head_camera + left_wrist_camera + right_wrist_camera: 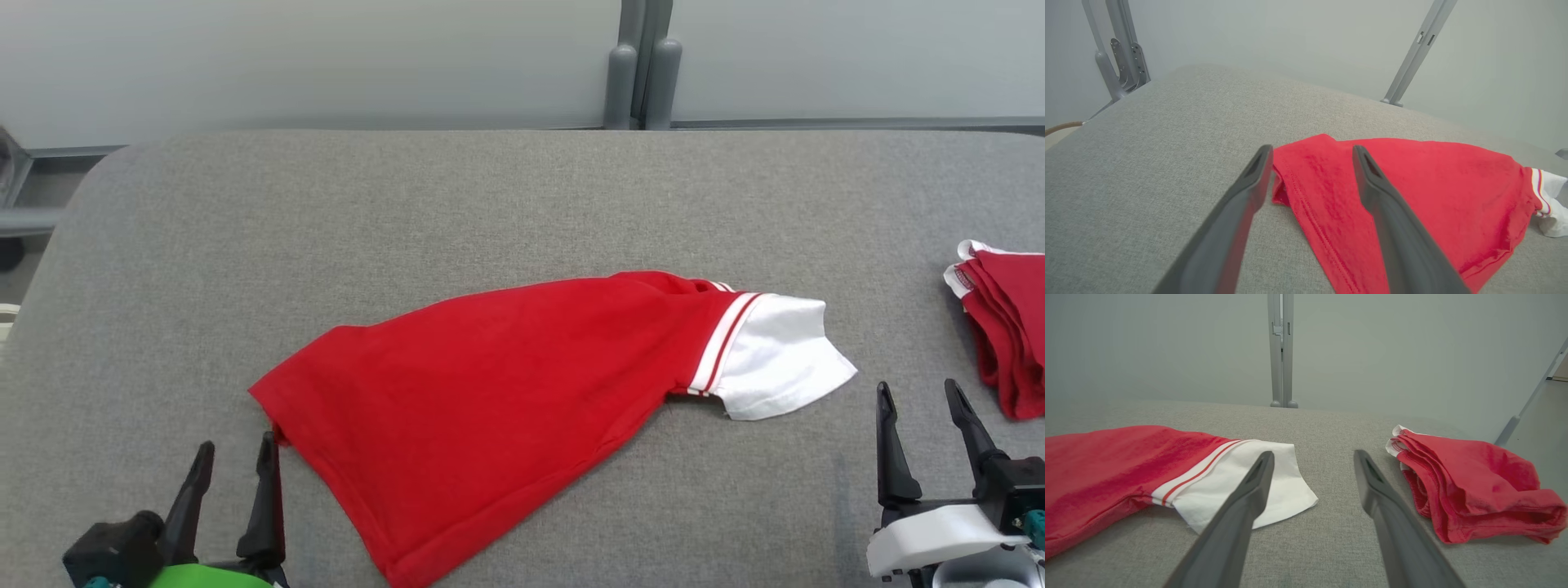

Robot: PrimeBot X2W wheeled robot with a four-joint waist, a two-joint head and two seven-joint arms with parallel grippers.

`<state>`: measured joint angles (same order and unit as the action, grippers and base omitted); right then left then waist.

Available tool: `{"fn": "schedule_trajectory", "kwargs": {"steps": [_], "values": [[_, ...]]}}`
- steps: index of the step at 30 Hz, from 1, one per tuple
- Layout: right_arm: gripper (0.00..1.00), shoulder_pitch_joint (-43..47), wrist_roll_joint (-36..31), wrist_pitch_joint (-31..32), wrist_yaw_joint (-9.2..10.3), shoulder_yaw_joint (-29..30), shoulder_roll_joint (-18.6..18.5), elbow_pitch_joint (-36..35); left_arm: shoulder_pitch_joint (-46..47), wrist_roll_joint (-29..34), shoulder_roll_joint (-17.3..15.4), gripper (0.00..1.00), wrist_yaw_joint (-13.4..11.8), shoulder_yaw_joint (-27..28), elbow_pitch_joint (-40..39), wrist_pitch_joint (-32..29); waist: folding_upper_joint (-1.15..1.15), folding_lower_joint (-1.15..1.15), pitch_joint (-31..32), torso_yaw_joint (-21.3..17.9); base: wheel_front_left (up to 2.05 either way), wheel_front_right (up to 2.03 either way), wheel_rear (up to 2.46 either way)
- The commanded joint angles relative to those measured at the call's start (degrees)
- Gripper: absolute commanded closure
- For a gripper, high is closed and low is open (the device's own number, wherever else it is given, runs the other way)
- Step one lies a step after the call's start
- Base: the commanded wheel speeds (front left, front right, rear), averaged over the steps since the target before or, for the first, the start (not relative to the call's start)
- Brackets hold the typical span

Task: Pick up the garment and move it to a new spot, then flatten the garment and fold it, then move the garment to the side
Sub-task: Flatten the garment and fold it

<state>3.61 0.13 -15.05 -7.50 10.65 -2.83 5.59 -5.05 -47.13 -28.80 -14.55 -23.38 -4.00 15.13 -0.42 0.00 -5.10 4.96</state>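
The garment (490, 384) is a red shirt with a white, red-striped sleeve end, folded lengthwise and lying slanted across the middle of the grey table (522, 204). My left gripper (237, 445) stands open at the lower left, just left of the shirt's hem corner; in the left wrist view that hem (1314, 196) lies between and beyond the gripper (1312, 153). My right gripper (918, 388) is open at the lower right, right of the white sleeve end (775, 355). In the right wrist view, that gripper (1312, 457) points at bare table between the sleeve end (1249, 477) and another pile.
A second red garment (1008, 322), folded in a pile, lies at the table's right edge, also in the right wrist view (1470, 486). Grey metal posts (641, 73) stand behind the table against a pale wall. Bare table stretches across the far half and the left.
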Motion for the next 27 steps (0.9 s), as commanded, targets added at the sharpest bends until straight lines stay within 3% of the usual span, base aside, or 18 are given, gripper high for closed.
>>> {"fn": "schedule_trajectory", "kwargs": {"steps": [1,8,17,22,27], "values": [[0.00,1.25,-0.21,-0.16,0.02,0.35,-0.18,0.34,-1.08,2.37,1.35,0.00,0.98,0.68,1.05,-0.03,0.42,0.00,1.96,1.29,0.00,0.00,0.00],[0.00,2.50,-0.86,-0.16,0.02,0.69,-0.19,1.86,-4.34,10.29,6.27,0.00,6.71,5.36,6.03,-0.02,0.42,0.00,4.40,0.79,0.00,0.00,0.00],[0.00,3.18,-0.79,-0.16,0.02,0.57,-0.18,4.17,-6.73,18.67,9.54,0.00,17.92,12.03,11.48,-0.02,0.42,0.00,6.24,0.88,0.00,0.00,0.00],[0.00,2.39,-0.41,-0.16,0.02,-0.94,-0.17,4.23,-6.47,21.71,11.73,0.00,20.68,15.38,13.26,-0.02,0.42,0.00,6.22,1.07,0.00,0.00,0.00],[0.00,2.72,0.05,-0.16,0.02,-1.17,-0.17,3.97,-6.51,23.40,13.37,0.00,21.65,17.40,13.89,-0.02,0.42,0.00,6.18,1.31,0.00,0.00,0.00]]}}
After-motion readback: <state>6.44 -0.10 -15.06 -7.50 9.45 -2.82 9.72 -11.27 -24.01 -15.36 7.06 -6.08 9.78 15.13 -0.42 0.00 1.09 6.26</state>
